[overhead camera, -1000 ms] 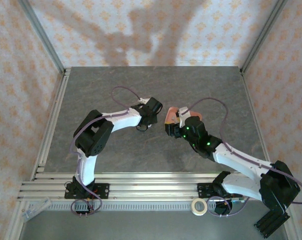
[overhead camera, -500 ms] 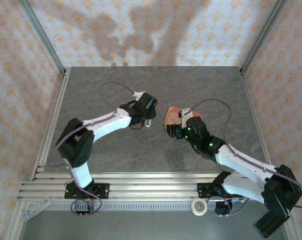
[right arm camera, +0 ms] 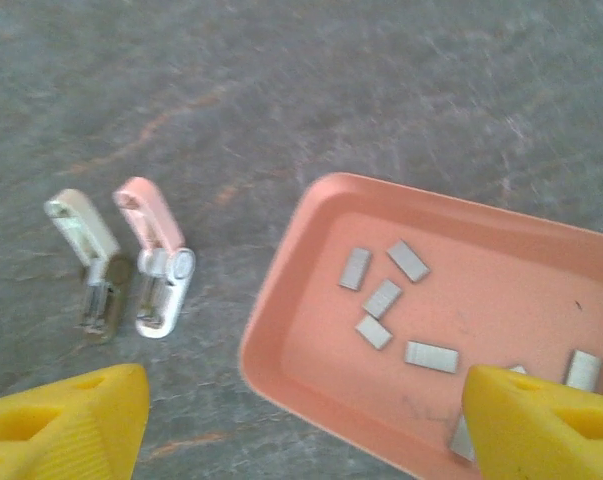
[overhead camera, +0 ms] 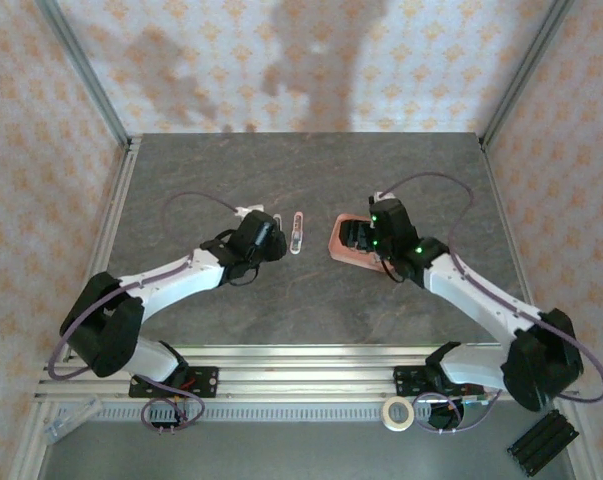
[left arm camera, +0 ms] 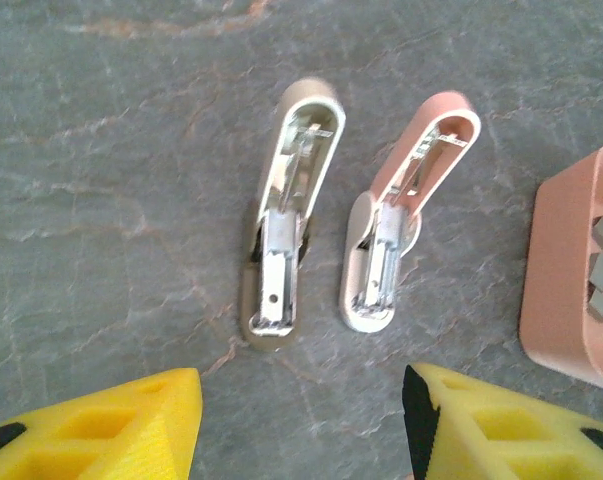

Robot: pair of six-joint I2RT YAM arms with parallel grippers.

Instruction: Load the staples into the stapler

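Two staplers lie opened on the table, a pale white one and a pink one side by side with the silvery channels facing up. From above, the staplers sit between both arms. My left gripper is open just short of them, holding nothing, and is at the staplers' left in the top view. Several grey staples lie loose in the salmon-pink tray. My right gripper hangs open over the tray.
The tray sits just right of the stapler, and its corner shows at the right of the left wrist view. A tape roll and a black block rest past the front rails. Patterned walls enclose the table.
My left arm has drawn back to the left, leaving the staplers lying free on the table. My right arm has shifted a little to the right, and its gripper is over the tray.
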